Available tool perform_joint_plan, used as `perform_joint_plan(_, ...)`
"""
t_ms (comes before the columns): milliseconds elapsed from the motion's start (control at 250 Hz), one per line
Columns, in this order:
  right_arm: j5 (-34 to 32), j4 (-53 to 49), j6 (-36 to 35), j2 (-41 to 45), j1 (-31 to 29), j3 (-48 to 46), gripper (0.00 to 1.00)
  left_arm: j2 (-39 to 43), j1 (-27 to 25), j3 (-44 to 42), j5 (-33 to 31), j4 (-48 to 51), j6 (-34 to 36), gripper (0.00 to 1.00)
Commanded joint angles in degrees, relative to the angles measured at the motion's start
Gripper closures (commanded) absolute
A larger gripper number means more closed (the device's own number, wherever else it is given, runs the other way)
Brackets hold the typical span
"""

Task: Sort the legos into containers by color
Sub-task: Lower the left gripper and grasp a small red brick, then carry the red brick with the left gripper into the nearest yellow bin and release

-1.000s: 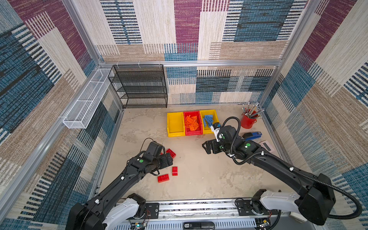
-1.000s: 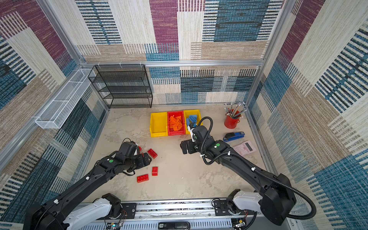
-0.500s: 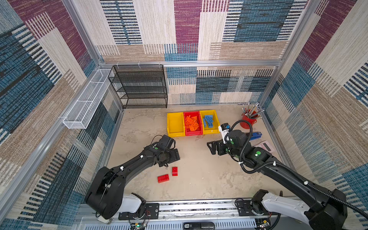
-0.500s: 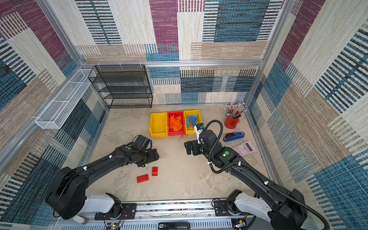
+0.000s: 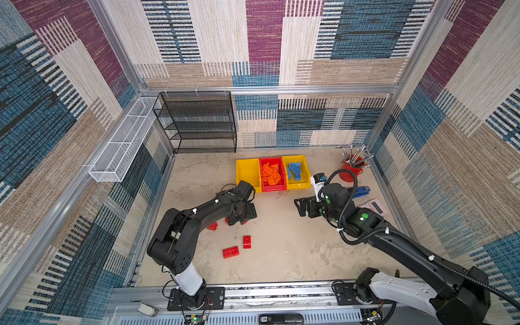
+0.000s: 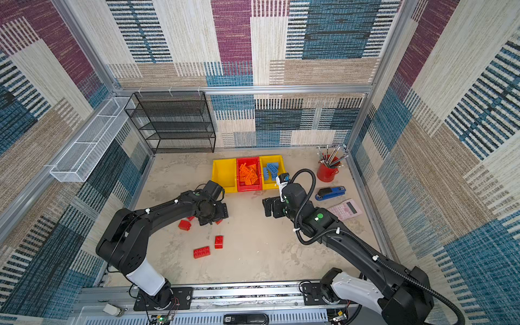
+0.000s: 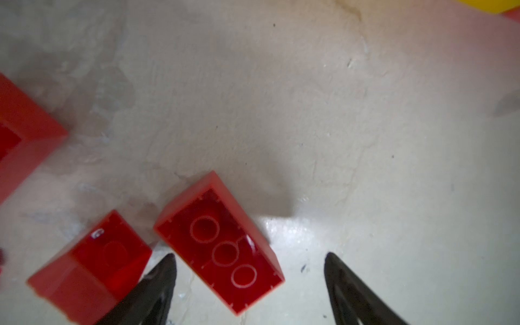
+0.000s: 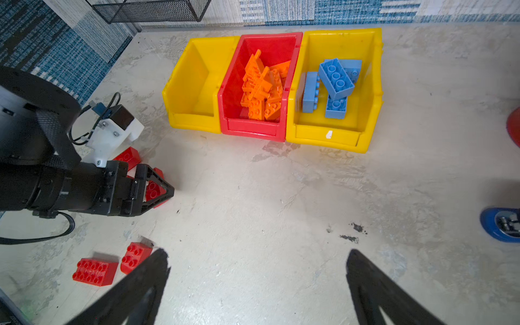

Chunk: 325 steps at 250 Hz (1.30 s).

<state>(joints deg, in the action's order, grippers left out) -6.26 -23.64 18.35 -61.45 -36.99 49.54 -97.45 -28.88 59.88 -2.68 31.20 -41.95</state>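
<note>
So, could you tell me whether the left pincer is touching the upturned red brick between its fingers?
Apart. The left wrist view shows the left pincer open around the upturned red brick, with bare table between each fingertip and the brick.

A: What is lying ahead of the right claw [image 8: 257, 253]?
B: Its fingers [image 8: 140, 281] are standing wide apart above bare desk [image 8: 281, 197]. At twelve o'clock three bins are sitting side by side, touching: an empty yellow bin [image 8: 194, 119], a red bin [image 8: 253, 130] holding orange legos [image 8: 261, 84], and a second yellow bin [image 8: 332, 138] holding blue legos [image 8: 336, 78].
A: And at ten o'clock?
B: The left claw [image 8: 166, 193] is straddling a red brick [image 8: 152, 191]. A wide red lego [image 8: 95, 271] and a small red lego [image 8: 135, 257] are lying at nine o'clock, just beside each other.
</note>
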Motion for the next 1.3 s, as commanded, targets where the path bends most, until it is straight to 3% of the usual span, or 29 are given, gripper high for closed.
perform_joint_plan(0, -1.02, 1.42, -0.64, -0.43, 0.25, 0.49, 0.01, -1.56, 0.42, 1.63, -1.78, 1.99, 2.64, 0.21)
perform_joint_plan(320, -0.42, 1.15, -1.04, -1.01, 1.20, 0.78, 0.01, -3.95, 0.59, 3.14, -0.76, 2.49, 3.11, 0.49)
perform_joint_plan(492, -0.13, 1.05, -0.97, -0.87, 1.34, 0.88, 0.01, -3.30, 0.61, 3.97, -1.35, 4.15, 3.87, 0.70)
perform_joint_plan(656, 0.52, 0.78, -0.70, -0.40, 1.41, 1.17, 0.01, -1.86, 0.59, 8.25, -2.52, 7.92, 6.57, 0.73)
perform_joint_plan(840, 1.11, 0.44, -0.61, -0.51, 1.40, 2.04, 0.01, -3.69, 0.93, 20.10, -6.44, 12.48, 11.93, 0.74)
perform_joint_plan(976, 1.20, -0.19, -0.64, -0.80, 1.40, 3.18, 0.01, -9.92, 2.31, 31.81, -8.05, 15.32, 15.17, 0.74)
perform_joint_plan(1296, 0.05, -1.83, 0.15, -1.56, 1.53, 4.39, 0.01, -29.12, 5.45, 58.54, -5.09, 20.42, 19.84, 0.70)
